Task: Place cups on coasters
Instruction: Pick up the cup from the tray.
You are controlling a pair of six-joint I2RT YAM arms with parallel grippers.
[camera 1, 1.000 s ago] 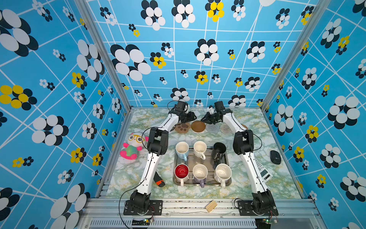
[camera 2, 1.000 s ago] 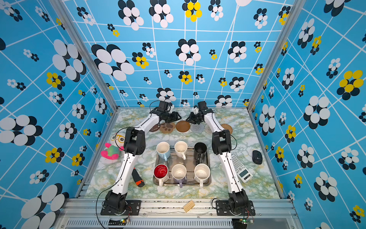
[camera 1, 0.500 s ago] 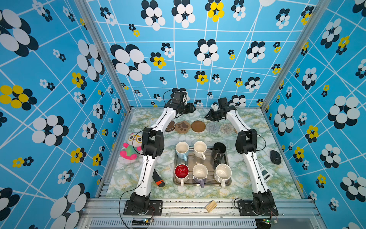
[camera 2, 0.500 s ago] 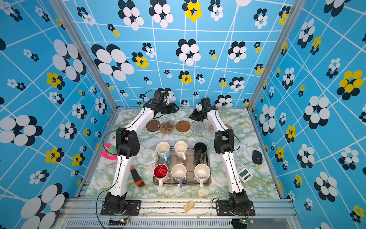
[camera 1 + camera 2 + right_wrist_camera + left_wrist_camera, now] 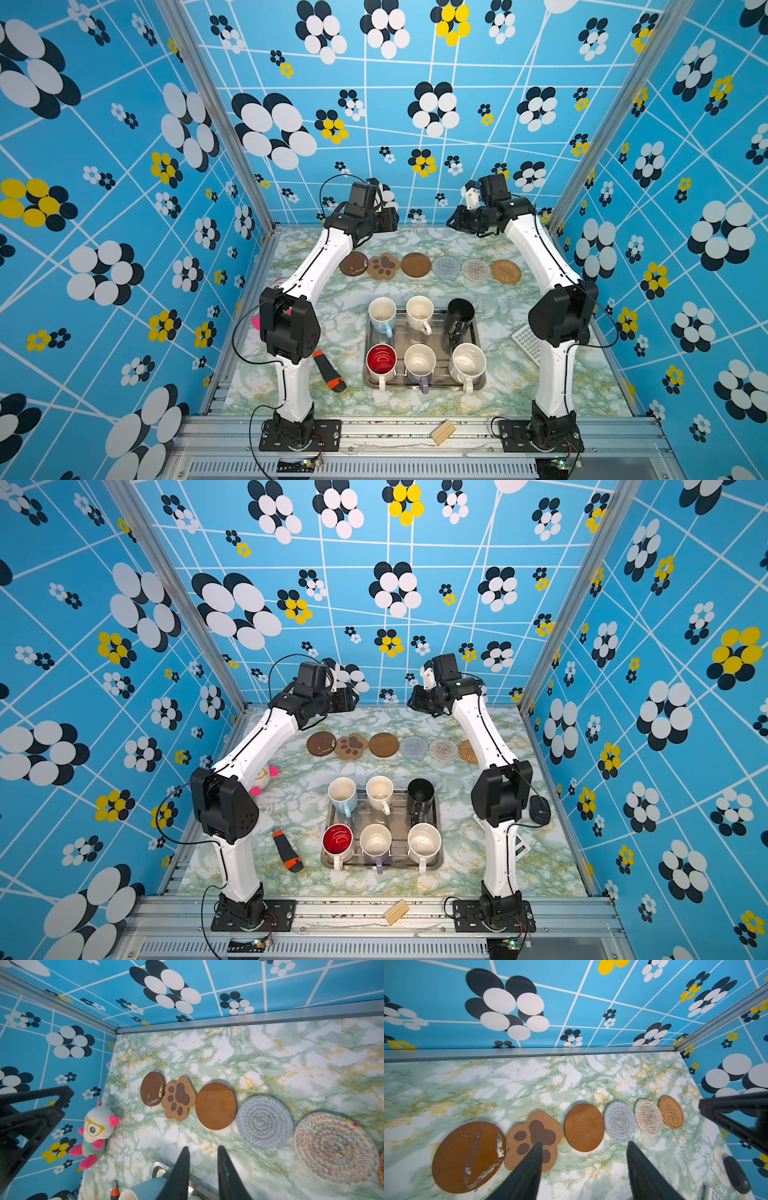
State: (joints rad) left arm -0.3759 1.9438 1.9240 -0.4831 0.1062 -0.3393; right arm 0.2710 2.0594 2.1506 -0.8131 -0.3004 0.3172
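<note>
Top views: marble [image 5: 415, 289] between coasters [image 5: 415, 264] and tray [image 5: 438, 338]

surface: marbled table [image 5: 340, 320] | on it: coasters [image 5: 415, 264], steel tray [image 5: 439, 336], plush toy [image 5: 93, 1128], orange-black tool [image 5: 329, 371], calculator [image 5: 527, 345], mouse [image 5: 539, 810]

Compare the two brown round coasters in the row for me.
The scuffed disc carries whitish scrapes; the clean disc has an even surface. The scuffed disc ends the row, beside only the paw coaster; the clean disc lies between the paw coaster and the grey woven coaster. Both are flat, round, brown and bear no cup.
</note>
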